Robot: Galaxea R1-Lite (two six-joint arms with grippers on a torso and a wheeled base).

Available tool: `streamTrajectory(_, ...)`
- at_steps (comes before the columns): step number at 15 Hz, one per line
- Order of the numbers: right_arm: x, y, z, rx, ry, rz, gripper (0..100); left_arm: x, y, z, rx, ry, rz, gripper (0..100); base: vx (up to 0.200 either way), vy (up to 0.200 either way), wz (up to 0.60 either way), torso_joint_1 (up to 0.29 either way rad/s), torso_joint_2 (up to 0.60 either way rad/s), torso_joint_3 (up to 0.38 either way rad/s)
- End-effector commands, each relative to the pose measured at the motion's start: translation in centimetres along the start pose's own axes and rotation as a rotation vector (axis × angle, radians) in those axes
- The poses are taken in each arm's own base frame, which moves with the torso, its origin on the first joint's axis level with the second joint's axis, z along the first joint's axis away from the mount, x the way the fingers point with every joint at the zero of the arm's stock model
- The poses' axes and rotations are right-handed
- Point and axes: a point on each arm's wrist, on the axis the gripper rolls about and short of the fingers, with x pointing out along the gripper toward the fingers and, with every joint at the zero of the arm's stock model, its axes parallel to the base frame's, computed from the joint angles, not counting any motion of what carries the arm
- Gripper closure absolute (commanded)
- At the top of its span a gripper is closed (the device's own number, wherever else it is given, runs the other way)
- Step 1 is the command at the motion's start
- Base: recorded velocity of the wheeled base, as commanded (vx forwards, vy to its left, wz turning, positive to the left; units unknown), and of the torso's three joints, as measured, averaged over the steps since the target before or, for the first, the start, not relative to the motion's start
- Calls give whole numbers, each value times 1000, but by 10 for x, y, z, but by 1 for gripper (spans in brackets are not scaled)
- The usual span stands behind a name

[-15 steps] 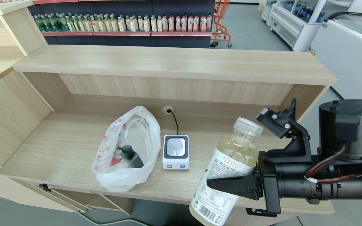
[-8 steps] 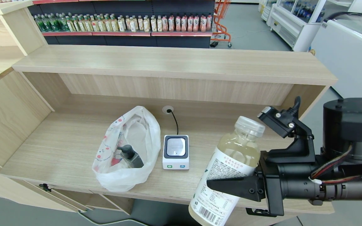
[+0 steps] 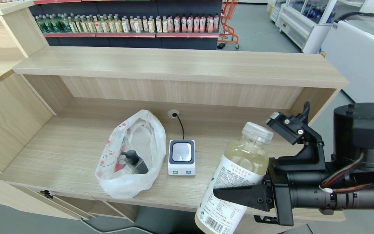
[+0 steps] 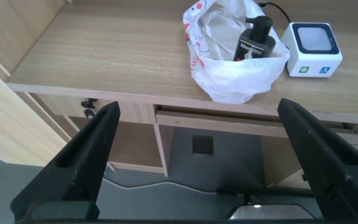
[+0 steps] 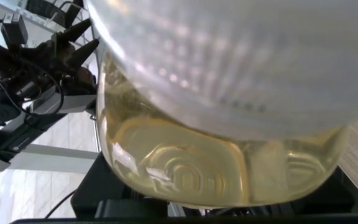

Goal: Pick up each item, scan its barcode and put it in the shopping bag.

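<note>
Right gripper [image 3: 235, 190] is pinching one bottle [image 3: 243, 164] over the counter's [image 3: 60, 152] front edge; left gripper [image 4: 199, 106] is gaping; one bag [image 3: 141, 185] and one scanner [image 3: 181, 157] are sitting there.

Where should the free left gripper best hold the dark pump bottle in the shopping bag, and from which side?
Probably the body of the pump bottle, just below its pump head, coming from above through the open mouth of the shopping bag. The upper body is bare there; the bag's film covers the lower part, and the pump head looks too narrow to hold.
</note>
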Motion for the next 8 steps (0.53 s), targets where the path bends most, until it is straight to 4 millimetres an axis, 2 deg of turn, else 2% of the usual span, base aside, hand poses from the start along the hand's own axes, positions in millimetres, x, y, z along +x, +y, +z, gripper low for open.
streamTrajectory(1, 1, -1, -1, -3, 4, -6, 100, 0, 0, 0, 0, 0, 0, 0, 0, 0, 0, 0, 0, 0)
streamTrajectory(2, 2, -2, -1, -15, 1, -18, 100, 0, 0, 0, 0, 0, 0, 0, 0, 0, 0, 0, 0, 0)
streamTrajectory(4, 6, -17, 9, -337, -30, -178, 100, 0, 0, 0, 0, 0, 0, 0, 0, 0, 0, 0, 0, 0)
streamTrajectory(5, 0, -34, 19, -584, -53, -278, 100, 0, 0, 0, 0, 0, 0, 0, 0, 0, 0, 0, 0, 0)
streamTrajectory(6, -2, -41, 28, -733, -83, -319, 100, 0, 0, 0, 0, 0, 0, 0, 0, 0, 0, 0, 0, 0)
streamTrajectory(8, 2, -54, 38, -907, -138, -399, 100, 0, 0, 0, 0, 0, 0, 0, 0, 0, 0, 0, 0, 0)
